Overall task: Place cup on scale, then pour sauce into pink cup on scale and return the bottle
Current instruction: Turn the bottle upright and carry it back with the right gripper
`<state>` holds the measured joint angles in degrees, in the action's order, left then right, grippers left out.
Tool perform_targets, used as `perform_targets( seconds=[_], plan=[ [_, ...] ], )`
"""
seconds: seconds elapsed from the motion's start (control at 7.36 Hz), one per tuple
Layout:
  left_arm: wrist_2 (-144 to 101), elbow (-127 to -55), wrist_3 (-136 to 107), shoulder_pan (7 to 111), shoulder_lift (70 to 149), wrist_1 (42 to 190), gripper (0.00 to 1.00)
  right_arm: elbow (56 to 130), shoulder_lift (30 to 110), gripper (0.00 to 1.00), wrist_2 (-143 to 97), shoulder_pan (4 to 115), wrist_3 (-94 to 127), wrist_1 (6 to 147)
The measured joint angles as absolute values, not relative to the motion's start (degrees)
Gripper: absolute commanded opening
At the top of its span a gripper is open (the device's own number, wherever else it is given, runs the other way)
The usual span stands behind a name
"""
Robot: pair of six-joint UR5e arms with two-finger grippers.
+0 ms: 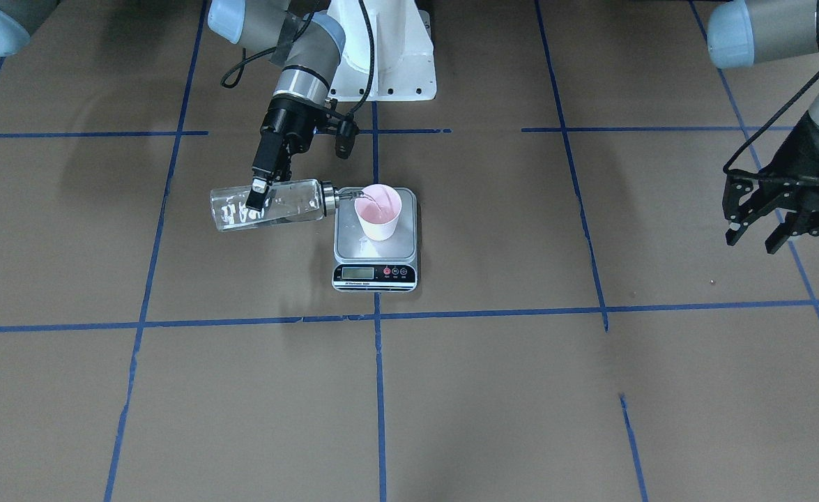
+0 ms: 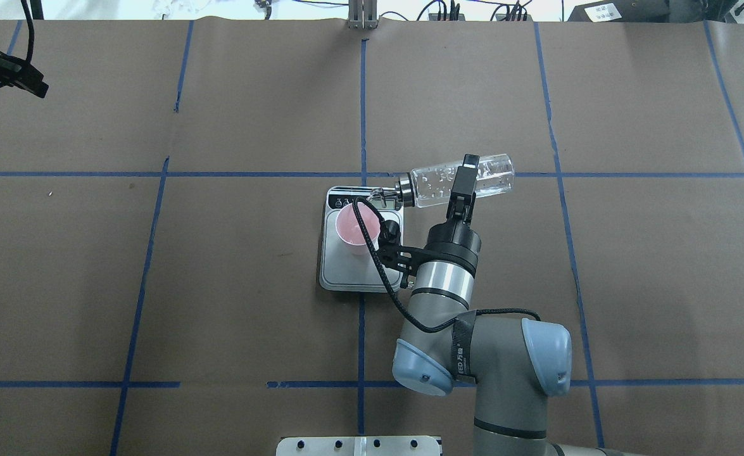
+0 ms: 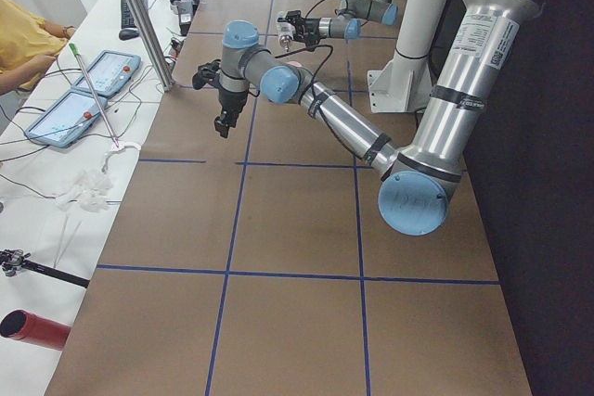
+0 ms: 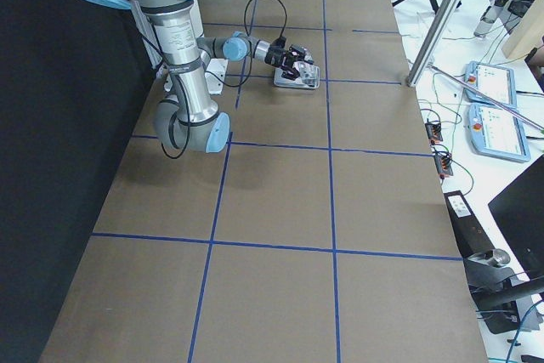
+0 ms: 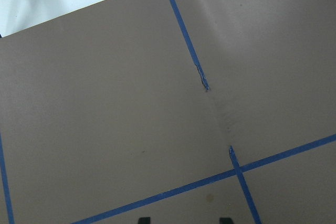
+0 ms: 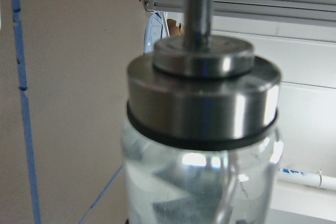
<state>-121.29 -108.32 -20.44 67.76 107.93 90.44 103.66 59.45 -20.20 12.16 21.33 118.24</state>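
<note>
Jaws of right gripper [image 1: 258, 200]: clamped across bottle [image 1: 297, 200] at mid-body, well back from the neck, leaving the spout free.

Bottle: tipped near horizontal, cap [image 1: 330, 197] at rim of cup [image 1: 378, 216], apparently to send sauce [image 1: 235, 217] into the cup and not onto the plate.

Cup: upright on plate of scale [image 1: 374, 274], clear of the display, so reading kept visible.

Thin stream seemingly entering cup; fill level not discernible.

Jaws of left gripper [image 1: 763, 224]: spread, empty, held well apart at the table's side, out of the pour's way.

Stage, by judgement: pouring under way; return of bottle not yet done.

Risk: overshoot past the rim, spill on plate.
</note>
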Motion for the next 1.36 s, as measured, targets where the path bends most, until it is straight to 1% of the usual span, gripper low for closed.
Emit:
perform_targets(
  seconds=[0.41,0.68,0.81,1.09,1.36],
  plan=[
    [-121.3,-108.3,-20.5,67.7,108.0,90.5,0.54,104.5,60.1,0.0,-22.3,12.1,37.5,118.0],
    [-121.3,-108.3,-20.5,67.7,108.0,90.5,0.54,107.6,60.7,0.0,-24.8,12.2,45.9,117.3],
    [-121.3,-108.2,-20.5,67.6,108.0,90.5,0.54,110.1,61.9,0.0,-26.7,12.3,49.9,114.4],
    [-121.3,-108.0,-20.5,67.6,108.0,90.5,0.54,113.2,67.0,0.0,-31.6,13.0,52.6,100.2],
    [-121.3,-107.9,-20.5,67.6,108.0,90.5,0.54,113.8,74.9,0.0,-32.8,14.2,53.4,83.5]
  ],
)
